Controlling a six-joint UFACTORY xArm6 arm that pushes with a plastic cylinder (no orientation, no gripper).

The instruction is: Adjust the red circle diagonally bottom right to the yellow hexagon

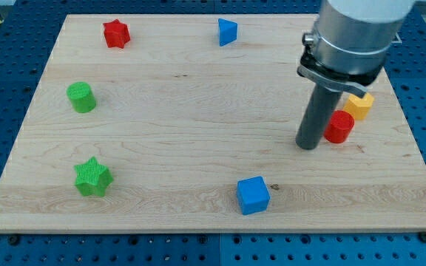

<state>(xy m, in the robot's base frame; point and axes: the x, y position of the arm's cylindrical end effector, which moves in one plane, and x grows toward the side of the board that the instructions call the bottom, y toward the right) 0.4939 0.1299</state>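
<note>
My tip (308,145) rests on the bench (198,111) just to the view's left of the red circle (339,127), close beside it, though contact cannot be confirmed; the rod carries no fingers, so no open or closed state applies. The red circle lies touching or nearly touching the yellow hexagon (360,106), at the hexagon's lower left in the view. Relative to the red circle, the blue cube (253,195) lies well apart toward the view's bottom left and the blue triangle (227,32) well apart toward the top left.
</note>
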